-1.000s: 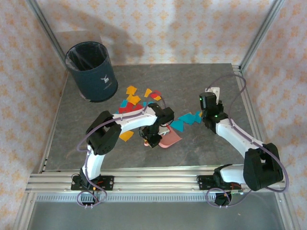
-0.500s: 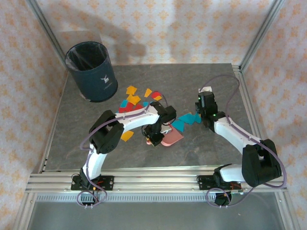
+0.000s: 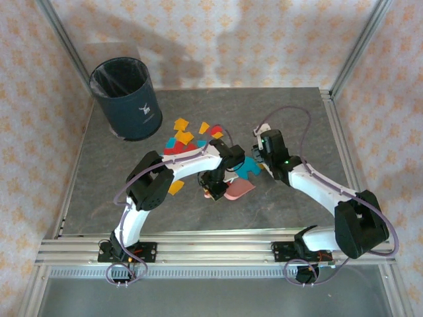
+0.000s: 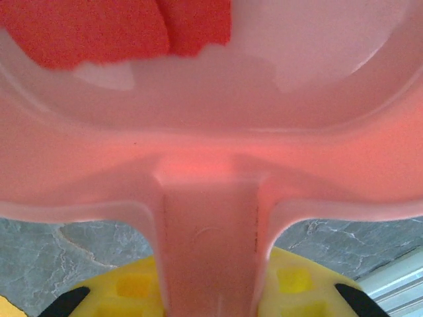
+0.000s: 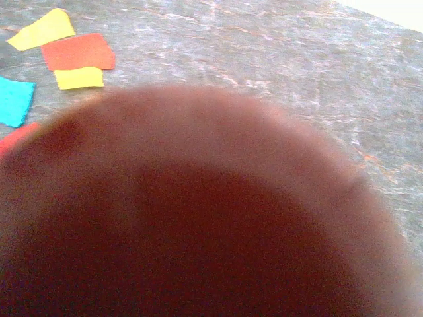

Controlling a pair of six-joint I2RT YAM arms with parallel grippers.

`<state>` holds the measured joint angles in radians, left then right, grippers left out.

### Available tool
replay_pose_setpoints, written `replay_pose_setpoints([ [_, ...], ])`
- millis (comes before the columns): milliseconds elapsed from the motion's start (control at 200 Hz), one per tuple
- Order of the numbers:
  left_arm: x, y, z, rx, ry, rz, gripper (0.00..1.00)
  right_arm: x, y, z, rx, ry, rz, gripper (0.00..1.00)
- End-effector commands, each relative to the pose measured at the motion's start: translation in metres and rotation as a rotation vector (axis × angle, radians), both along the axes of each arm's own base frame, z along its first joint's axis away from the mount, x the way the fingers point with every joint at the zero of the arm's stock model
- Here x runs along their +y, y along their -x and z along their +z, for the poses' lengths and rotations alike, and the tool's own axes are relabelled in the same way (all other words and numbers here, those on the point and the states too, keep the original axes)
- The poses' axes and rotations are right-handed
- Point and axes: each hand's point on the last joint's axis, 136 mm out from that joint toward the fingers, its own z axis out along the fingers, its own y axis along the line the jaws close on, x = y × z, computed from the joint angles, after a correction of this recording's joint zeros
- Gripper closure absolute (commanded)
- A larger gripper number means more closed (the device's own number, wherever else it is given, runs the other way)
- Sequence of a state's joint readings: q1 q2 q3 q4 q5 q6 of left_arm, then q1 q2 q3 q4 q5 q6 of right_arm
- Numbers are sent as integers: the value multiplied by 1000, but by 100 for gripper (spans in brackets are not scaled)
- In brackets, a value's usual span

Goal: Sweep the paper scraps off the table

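Papered walls [image 3: 218,39] enclose the grey stone table [image 3: 99,191]. The paper scraps [image 3: 180,124] lie from its centre toward eleven o'clock, where a dark bin [image 3: 125,99] stands. The left gripper [image 4: 210,297] grasps the pink dustpan [image 3: 239,189] by its handle. The right gripper [image 3: 260,150] is clenched beside teal scraps.

pink dustpan [image 3: 239,190], grey stone-patterned table [image 3: 301,119]

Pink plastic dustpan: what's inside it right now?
Red paper scraps lie at the far left of the pink plastic dustpan; the rest of its floor seen from the left wrist is bare. From above, the left arm covers part of it.
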<state>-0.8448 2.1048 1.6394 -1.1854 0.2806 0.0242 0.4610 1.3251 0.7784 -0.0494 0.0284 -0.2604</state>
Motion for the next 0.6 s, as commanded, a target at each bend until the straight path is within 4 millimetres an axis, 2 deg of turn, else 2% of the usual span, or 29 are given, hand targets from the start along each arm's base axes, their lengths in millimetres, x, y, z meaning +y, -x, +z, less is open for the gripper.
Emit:
replay_pose_setpoints([
  [0,0,3,-4,22,-28,1,100,22,14,-3,65,-47,82,100],
  [175,-2,-2,-4,8,-27,5,100,39,27,0,95,-76,143,100],
  [596,-3,-11,-6,-13,-12,35,100,56,57,18,158,-202,222,100],
])
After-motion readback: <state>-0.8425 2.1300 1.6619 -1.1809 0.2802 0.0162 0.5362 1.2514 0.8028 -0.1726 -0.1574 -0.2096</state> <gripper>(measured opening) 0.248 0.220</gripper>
